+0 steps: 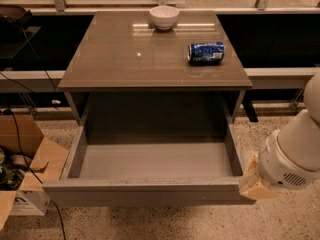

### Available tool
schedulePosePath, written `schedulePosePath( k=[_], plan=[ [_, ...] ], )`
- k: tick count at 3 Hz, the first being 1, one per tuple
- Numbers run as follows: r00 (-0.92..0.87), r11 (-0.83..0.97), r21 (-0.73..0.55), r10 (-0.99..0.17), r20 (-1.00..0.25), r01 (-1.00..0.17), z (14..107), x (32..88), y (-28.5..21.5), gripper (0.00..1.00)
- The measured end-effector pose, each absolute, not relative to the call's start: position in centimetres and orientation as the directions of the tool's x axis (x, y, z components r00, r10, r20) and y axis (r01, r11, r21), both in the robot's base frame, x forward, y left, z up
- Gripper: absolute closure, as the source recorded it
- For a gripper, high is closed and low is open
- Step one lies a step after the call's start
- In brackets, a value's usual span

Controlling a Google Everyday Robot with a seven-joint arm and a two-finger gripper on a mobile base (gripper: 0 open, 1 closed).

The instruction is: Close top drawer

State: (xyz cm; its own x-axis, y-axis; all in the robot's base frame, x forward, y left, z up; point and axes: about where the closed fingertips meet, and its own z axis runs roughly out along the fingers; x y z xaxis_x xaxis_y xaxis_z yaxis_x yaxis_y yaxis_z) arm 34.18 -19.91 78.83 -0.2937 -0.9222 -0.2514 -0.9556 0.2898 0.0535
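The top drawer point(145, 190) stands fully out, its front running 9 to 3 o'clock. The gripper point(256, 184) sits at its 3 o'clock corner. I cannot tell whether the gripper is open or closed. Closing likely means pushing toward 12.
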Motion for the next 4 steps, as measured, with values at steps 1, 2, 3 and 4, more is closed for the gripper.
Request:
schedulePosePath(
  k=[1,2,3,4],
  plan=[
    [-0.284,0.282,0.048,-0.926,-0.247,-0.958,78.0,34.9,-19.0,1.0],
    [-0.276,0.261,0.091,-0.926,-0.256,-0.961,73.9,35.2,-17.2,1.0],
    [-0.296,0.265,0.144,-0.914,-0.275,-0.953,69.4,35.4,-16.2,1.0],
    [-0.32,0.279,0.172,-0.898,-0.302,-0.945,65.5,37.0,-15.9,1.0]
  ],
)
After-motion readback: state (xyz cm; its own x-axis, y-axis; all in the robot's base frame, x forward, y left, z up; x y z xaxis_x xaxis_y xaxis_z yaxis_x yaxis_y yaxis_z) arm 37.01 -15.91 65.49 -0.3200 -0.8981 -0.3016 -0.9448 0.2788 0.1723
